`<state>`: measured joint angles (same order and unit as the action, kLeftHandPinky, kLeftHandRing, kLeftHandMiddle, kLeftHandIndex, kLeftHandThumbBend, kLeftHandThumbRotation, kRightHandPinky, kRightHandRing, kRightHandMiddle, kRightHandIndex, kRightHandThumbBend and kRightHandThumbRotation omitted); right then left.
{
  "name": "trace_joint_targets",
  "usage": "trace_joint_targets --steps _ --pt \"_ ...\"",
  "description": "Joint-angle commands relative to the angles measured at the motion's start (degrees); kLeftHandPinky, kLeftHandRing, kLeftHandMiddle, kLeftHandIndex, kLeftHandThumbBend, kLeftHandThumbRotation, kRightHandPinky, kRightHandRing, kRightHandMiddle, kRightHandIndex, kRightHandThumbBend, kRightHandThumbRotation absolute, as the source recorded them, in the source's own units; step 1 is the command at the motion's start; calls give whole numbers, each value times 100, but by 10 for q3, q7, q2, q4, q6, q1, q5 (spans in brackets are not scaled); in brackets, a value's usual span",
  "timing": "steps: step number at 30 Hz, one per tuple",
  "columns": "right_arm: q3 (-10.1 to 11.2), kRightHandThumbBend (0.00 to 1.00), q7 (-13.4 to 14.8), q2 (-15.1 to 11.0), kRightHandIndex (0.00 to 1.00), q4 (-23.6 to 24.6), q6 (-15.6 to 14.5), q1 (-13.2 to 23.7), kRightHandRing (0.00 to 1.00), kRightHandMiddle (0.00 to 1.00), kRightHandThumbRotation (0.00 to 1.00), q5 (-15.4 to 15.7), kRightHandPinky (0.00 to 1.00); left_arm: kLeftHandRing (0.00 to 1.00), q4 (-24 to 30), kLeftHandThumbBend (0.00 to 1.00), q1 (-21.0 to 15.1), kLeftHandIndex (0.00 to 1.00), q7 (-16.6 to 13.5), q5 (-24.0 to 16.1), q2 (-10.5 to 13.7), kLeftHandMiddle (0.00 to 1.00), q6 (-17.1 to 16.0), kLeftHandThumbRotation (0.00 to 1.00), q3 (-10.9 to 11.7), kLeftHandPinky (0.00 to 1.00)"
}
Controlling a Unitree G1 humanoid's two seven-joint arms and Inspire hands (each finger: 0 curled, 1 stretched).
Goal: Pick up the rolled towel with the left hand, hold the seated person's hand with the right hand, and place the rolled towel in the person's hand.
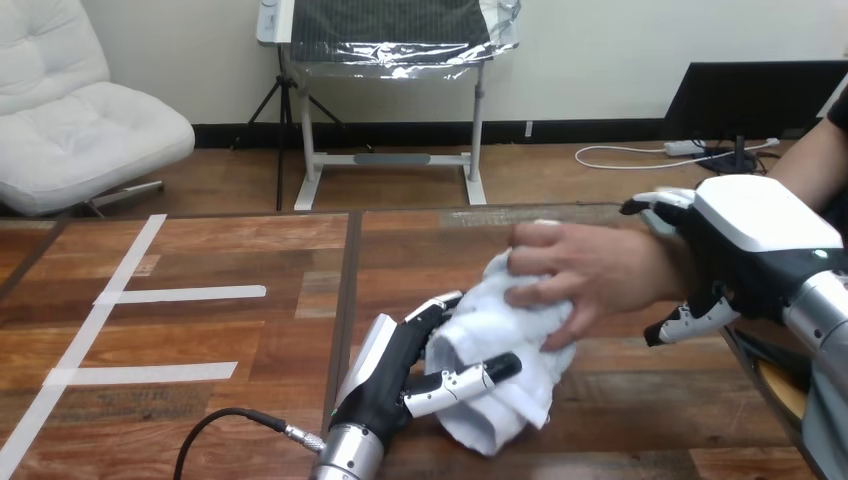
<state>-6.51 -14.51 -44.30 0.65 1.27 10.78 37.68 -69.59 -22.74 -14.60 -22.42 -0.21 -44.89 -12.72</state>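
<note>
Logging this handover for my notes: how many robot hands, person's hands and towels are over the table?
Robot hands: 2 (left robot hand, right robot hand)
Person's hand: 1
Rolled towel: 1
Total: 4

The left hand (388, 385) curls its thumb and fingers round the rolled towel (492, 415); the person's hand (585, 270) grips the towel's top, while the right hand (750, 222) is open beside the person's wrist (668, 265).
</note>
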Motion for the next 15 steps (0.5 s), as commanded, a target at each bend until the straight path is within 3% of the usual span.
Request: trace_joint_targets --steps 1,15 --pt "32 90 20 5 87 30 0 1 90 91 0 -11 79 100 30 100 -25 100 -5 -1 4 100 -20 81 -3 100" --pt "41 91 37 11 85 73 4 -25 89 90 0 -23 78 100 36 100 -20 100 -18 -5 7 100 -26 83 -6 100"
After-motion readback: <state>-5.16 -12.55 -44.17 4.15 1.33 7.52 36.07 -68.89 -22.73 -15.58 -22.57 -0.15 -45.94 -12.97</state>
